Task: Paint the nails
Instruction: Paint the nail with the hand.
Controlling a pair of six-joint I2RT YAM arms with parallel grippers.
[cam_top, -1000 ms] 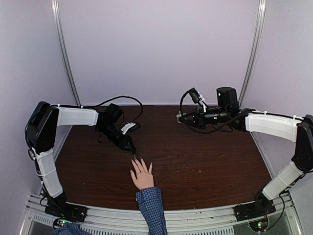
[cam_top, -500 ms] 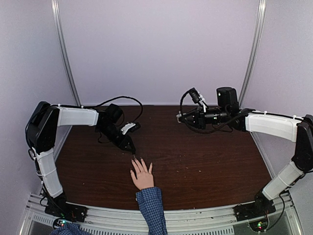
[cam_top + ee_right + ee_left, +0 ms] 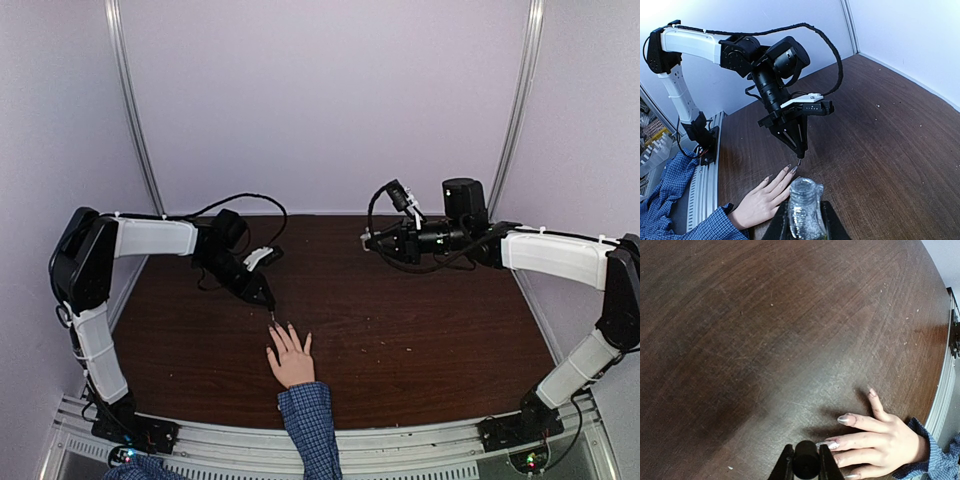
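- My left gripper [image 3: 805,462] is closed tight on a small black cap [image 3: 805,465], one finger pressing on each side of it.
- In the right wrist view, a thin brush tip [image 3: 799,161] points down from that gripper toward the table.
- The nails [image 3: 845,418] lie just to the right of the cap in my left wrist camera. They are long, pale and silvery.
- The nearest nail sits just beside the cap. I cannot tell whether the brush touches it.
- They belong to a person's hand [image 3: 885,440] lying flat with its fingers spread.
- From above, that hand rests on the near middle of the dark wooden table [image 3: 420,330], with a blue checked cuff [image 3: 308,405] at the near edge.
- My right gripper [image 3: 802,220] is well apart, above the far right of the table. It grips a small clear bottle [image 3: 802,202], upright with an open neck.
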